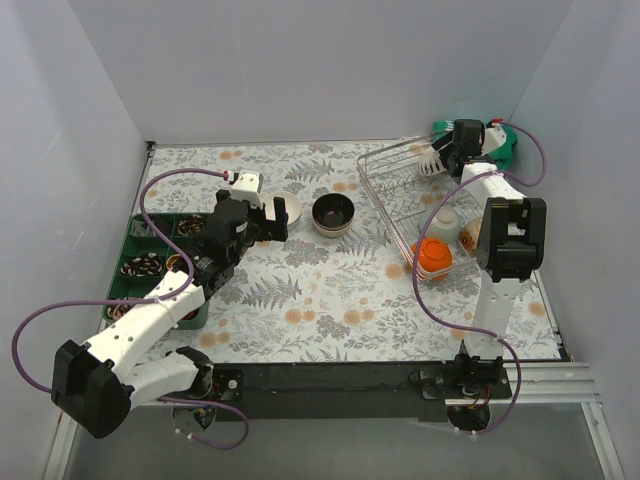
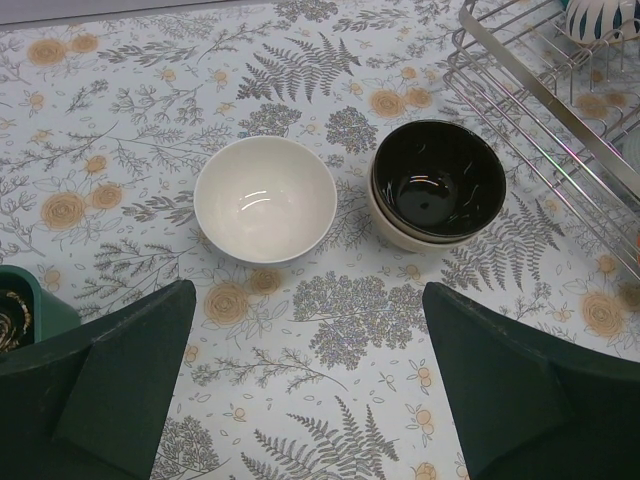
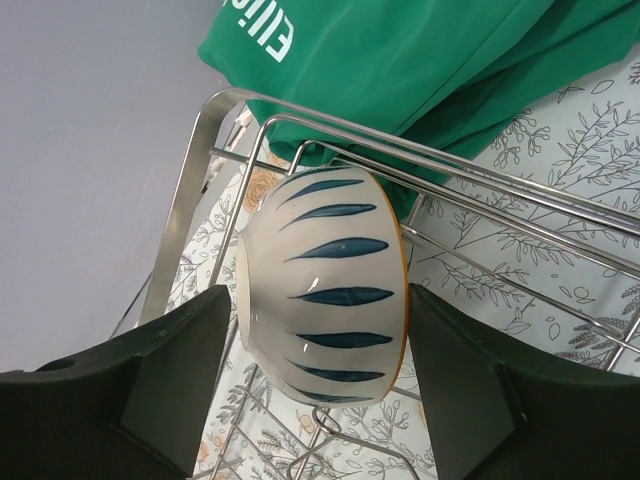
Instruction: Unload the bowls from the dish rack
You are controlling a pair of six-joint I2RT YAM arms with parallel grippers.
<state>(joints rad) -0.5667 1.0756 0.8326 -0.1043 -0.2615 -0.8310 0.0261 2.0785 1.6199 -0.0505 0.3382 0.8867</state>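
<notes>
A white bowl (image 2: pixel 265 198) and a dark brown bowl (image 2: pixel 438 185) nested in a cream bowl stand on the floral table, just ahead of my left gripper (image 2: pixel 310 370), which is open and empty. In the top view they show as the white bowl (image 1: pixel 287 208) and the dark bowl (image 1: pixel 333 213), with the left gripper (image 1: pixel 274 222) beside them. The wire dish rack (image 1: pixel 400 185) holds a white bowl with blue stripes (image 3: pixel 325 285) on edge at its far end. My right gripper (image 3: pixel 320 330) is open, its jaws either side of this bowl with thin gaps. An orange bowl (image 1: pixel 433 257), a white one (image 1: pixel 445 222) and a speckled tan one (image 1: pixel 468 237) sit in the rack's near end.
A green compartment tray (image 1: pixel 150 265) with small items lies at the left, under the left arm. A green cloth (image 3: pixel 420 60) lies behind the rack's far corner. Grey walls enclose the table on three sides. The rack's rim (image 2: pixel 560 90) runs right of the dark bowl.
</notes>
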